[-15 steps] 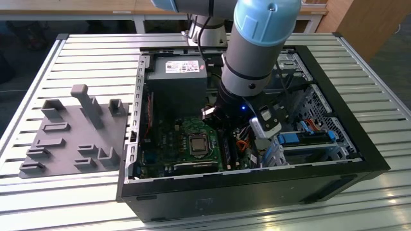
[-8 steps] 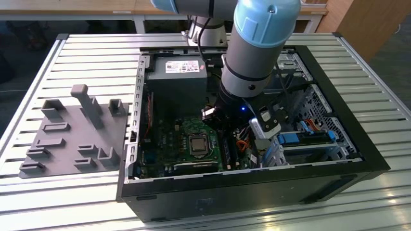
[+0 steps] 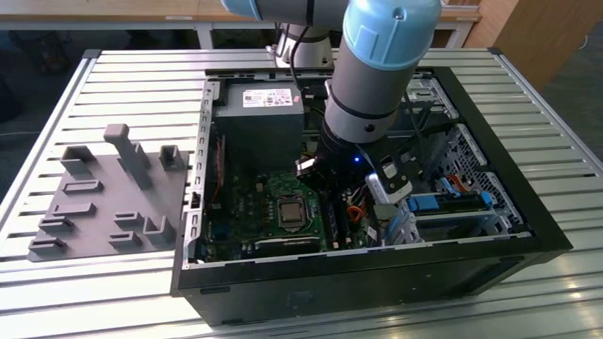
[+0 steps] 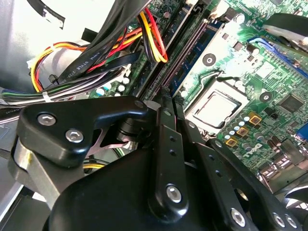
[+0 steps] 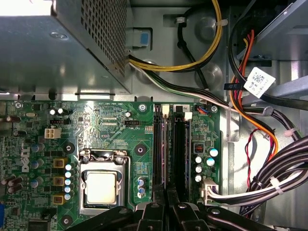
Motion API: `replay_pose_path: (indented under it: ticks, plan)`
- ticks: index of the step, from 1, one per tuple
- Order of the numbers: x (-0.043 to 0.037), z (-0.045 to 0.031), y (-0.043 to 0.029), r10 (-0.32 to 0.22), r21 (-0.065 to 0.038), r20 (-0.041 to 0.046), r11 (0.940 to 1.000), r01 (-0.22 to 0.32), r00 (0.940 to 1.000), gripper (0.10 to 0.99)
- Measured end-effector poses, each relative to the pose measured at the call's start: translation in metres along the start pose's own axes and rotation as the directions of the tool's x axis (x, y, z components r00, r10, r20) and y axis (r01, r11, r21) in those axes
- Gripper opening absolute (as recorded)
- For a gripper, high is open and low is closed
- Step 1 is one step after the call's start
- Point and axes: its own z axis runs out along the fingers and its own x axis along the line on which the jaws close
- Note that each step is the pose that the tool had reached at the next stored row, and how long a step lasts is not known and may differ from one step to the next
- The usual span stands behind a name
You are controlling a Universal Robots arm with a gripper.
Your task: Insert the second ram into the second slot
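My gripper (image 5: 167, 198) reaches down into the open computer case (image 3: 377, 277) and hovers just over the memory slots (image 5: 177, 149) beside the processor socket (image 5: 102, 186). Its fingers (image 4: 169, 139) stand close together. A thin dark strip, the second ram (image 5: 165, 149), runs edge-on from between them along one slot, between white latches (image 5: 165, 110). In the second wrist view an empty slot (image 4: 188, 48) with bare pins runs away from the fingertips. In the exterior view the gripper (image 3: 326, 185) is mostly hidden behind the arm.
A power supply box (image 3: 259, 120) stands in the case's far left corner. Bundles of coloured and black cables (image 5: 262, 130) hang close beside the slots. A drive cage (image 3: 452, 201) stands at the exterior view's right. A grey fixture plate (image 3: 104, 201) lies outside the case on the slatted table.
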Motion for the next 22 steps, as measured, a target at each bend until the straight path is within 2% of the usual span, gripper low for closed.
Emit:
replay_pose_path:
  ticks: [9,22]
  plan:
    - [-0.0007,0.0006,0.0,0.019,-0.001,0.001,0.9998,-0.019,0.9998,0.137]
    - [-0.0009,0.0057,-0.0003,0.02,-0.001,0.0001,0.9998,-0.02,0.9998,0.137]
